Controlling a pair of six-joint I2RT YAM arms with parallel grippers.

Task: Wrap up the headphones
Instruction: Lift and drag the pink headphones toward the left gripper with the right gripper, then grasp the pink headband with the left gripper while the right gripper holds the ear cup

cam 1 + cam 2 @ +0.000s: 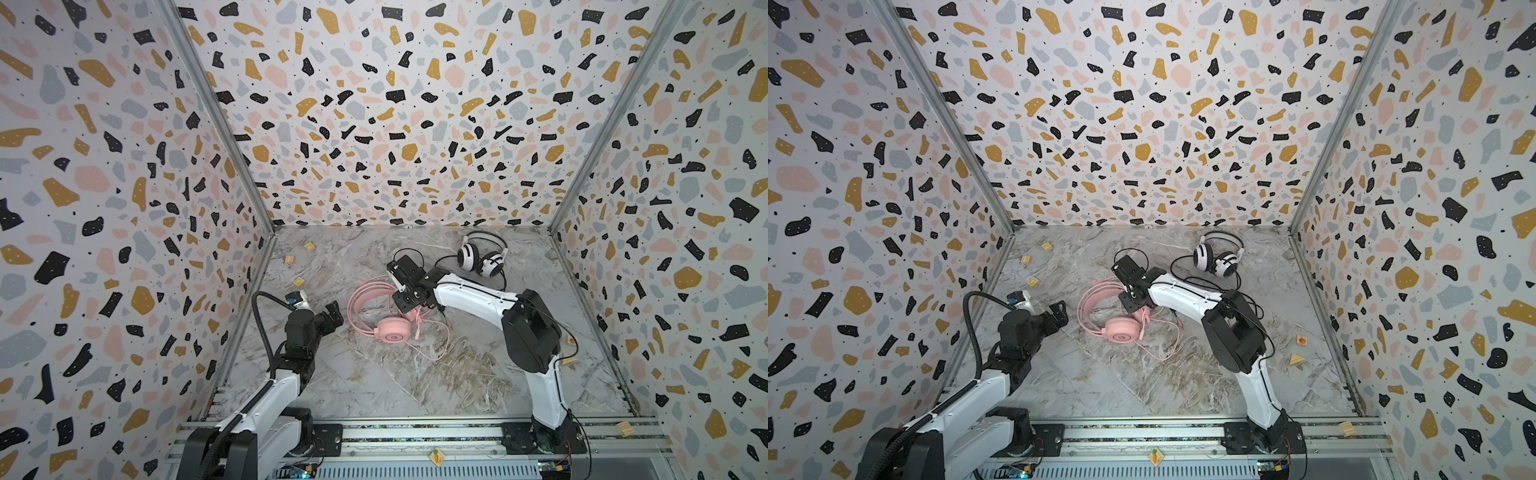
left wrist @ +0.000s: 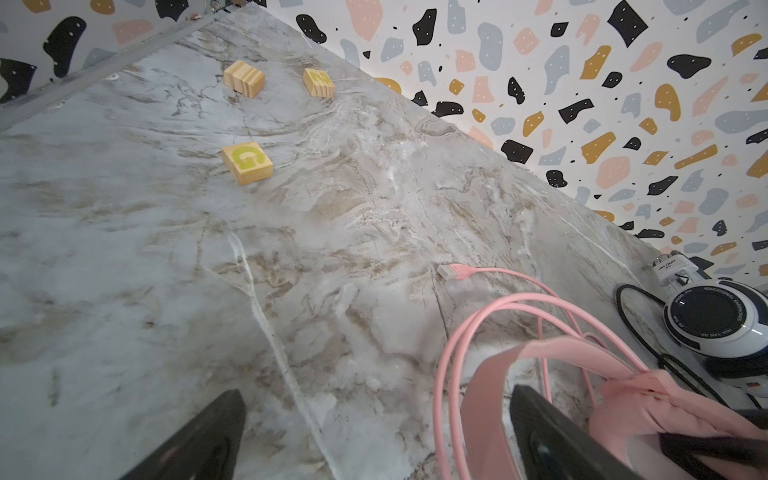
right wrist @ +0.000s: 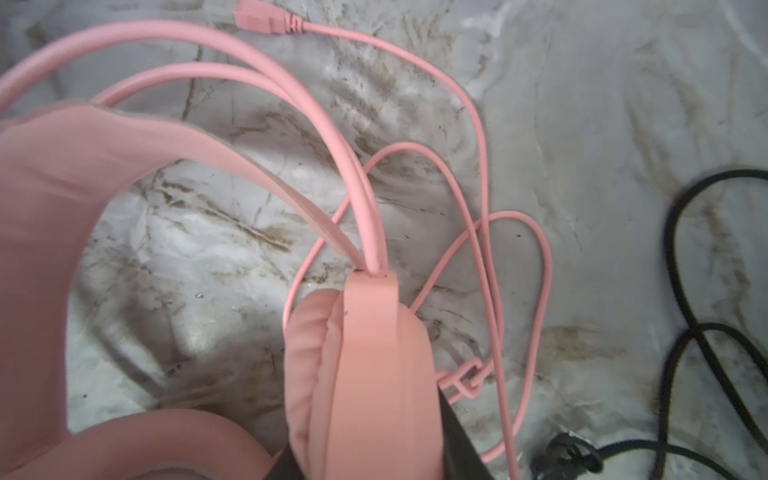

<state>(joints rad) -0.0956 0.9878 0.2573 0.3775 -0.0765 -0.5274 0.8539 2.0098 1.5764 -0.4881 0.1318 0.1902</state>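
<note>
White-and-black headphones [image 2: 715,320] read "EDUCATIONAL EARPHONES"; right end effector [image 3: 370,449] seemingly clamps pink headphones [image 3: 365,353], left end effector [image 2: 374,436] gapes.

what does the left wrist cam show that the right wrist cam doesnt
Only the left wrist view: three small wooden blocks, the white-and-black headset's round earcup and the speckled terrazzo wall.
Only the right wrist view: a small knotted kink in the thin pink cord, and a dark lump on the black cord.
Both: the wide pink headband, the pink cord's plug, the black cord and the grey marble tabletop.
</note>
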